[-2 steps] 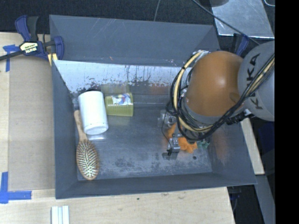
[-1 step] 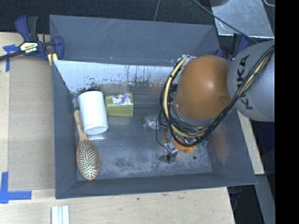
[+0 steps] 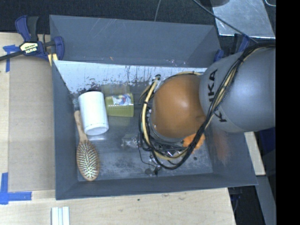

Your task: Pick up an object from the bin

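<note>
Searching for the thing under your gripper gives you no sure answer. The gripper sits beneath the arm's orange dome cover (image 3: 176,107), so you cannot tell whether it is open or closed, or whether it has anything in it. That cover hangs over the floor of the grey bin (image 3: 140,41), a little toward 3 o'clock from the centre. Black and yellow cables (image 3: 159,156) loop out from the cover's 6 to 7 o'clock edge. A bit of orange (image 3: 198,142) peeks out at its 4 o'clock edge; you cannot tell whether it belongs to the robot or lies loose in the bin.

The nearest loose thing is a green and yellow packet (image 3: 119,106), just beside the cover at its 9 o'clock and close to the back wall. At the packet's 9 o'clock, right against it, is a white cylindrical container (image 3: 93,112). A wooden hairbrush (image 3: 87,159) lies along the container's 9 o'clock side, bristles up, with its head at the container's 6 o'clock, near the bin's 8 o'clock corner. The grey arm body (image 3: 243,93) fills the 3 o'clock side.
</note>
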Robot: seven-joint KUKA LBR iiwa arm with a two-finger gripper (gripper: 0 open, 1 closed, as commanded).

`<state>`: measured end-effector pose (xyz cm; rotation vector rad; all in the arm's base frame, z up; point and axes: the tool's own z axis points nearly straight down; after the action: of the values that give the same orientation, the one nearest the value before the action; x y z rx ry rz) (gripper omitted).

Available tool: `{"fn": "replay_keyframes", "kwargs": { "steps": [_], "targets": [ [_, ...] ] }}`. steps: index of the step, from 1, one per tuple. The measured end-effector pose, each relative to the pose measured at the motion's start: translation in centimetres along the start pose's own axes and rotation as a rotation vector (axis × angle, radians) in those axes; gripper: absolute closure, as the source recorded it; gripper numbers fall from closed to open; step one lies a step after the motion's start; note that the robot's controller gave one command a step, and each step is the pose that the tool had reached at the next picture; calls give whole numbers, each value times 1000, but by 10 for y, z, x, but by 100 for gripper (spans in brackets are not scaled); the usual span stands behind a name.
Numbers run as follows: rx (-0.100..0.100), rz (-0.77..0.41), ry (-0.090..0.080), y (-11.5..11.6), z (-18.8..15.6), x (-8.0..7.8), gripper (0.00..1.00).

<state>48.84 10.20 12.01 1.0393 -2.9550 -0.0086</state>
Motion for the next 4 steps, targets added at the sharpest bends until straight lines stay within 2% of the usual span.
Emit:
{"fn": "replay_keyframes", "kwargs": {
  "steps": [1,2,3,4],
  "targets": [
    [1,-464,-7,66,-36,-51,0],
    [9,-697,-15,-10,-138,-59,0],
    [10,-789,-24,79,-151,-94,0],
    [2,-282,-25,71,-116,-99,0]
  ]
}}
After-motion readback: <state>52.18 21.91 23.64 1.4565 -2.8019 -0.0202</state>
